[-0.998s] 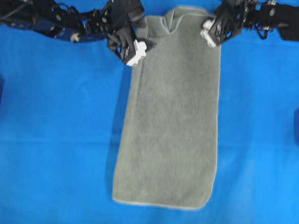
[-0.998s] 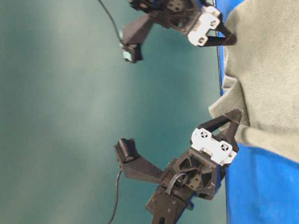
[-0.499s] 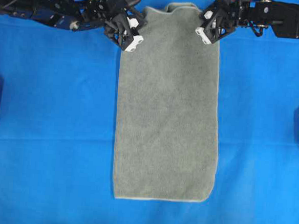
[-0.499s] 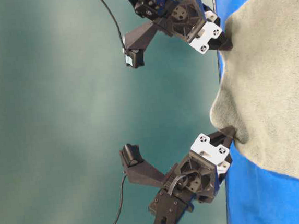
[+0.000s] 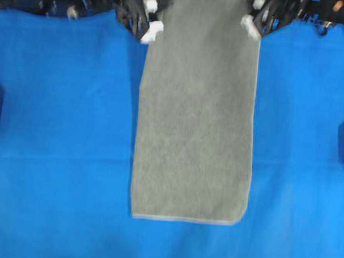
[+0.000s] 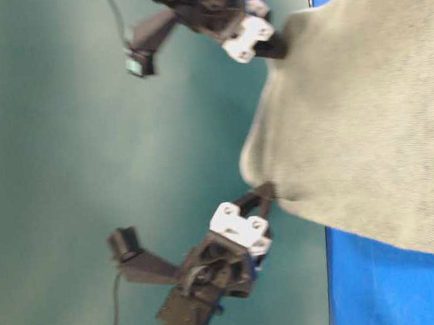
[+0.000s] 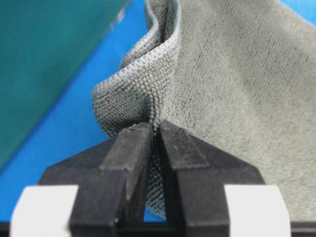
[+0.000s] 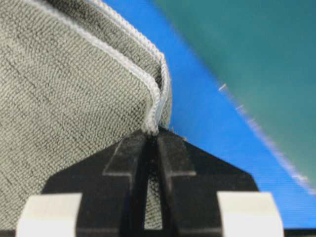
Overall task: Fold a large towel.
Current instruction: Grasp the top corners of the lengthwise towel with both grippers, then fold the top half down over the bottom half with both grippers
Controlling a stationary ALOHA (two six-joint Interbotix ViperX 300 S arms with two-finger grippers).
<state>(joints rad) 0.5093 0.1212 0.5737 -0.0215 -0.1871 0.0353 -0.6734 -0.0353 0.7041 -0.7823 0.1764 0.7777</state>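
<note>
From overhead, the towel [image 5: 195,116] lies as a long grey-green strip down the middle of the tabletop [image 5: 58,156], which is covered in a bright blue sheet. Its long axis runs from the far edge toward the near side, and its near end is square with rounded corners and a thin pale hem. The far end reaches the top edge of the view. The left pincer [image 5: 151,22] sits at the far left corner of the towel and the right pincer [image 5: 250,21] at the far right corner. Dark mounts show at the left and right borders of the sheet.

From table level, the room behind is a plain teal wall [image 6: 63,145]. The towel's far end is lifted off the blue sheet, hanging slack between the two pincers, one [image 6: 268,196] low in this view and one [image 6: 277,47] high. I can't tell which arm is which in this view.

The left wrist camera shows the left pincer's black fingers [image 7: 129,148] pressed together on a doubled fold of terry cloth, with the stitched hem curling just above them.

The right wrist camera shows the right pincer's fingers [image 8: 127,150] pinching the towel's corner, where two pale stitched edges meet, blue sheet and teal wall beyond.
</note>
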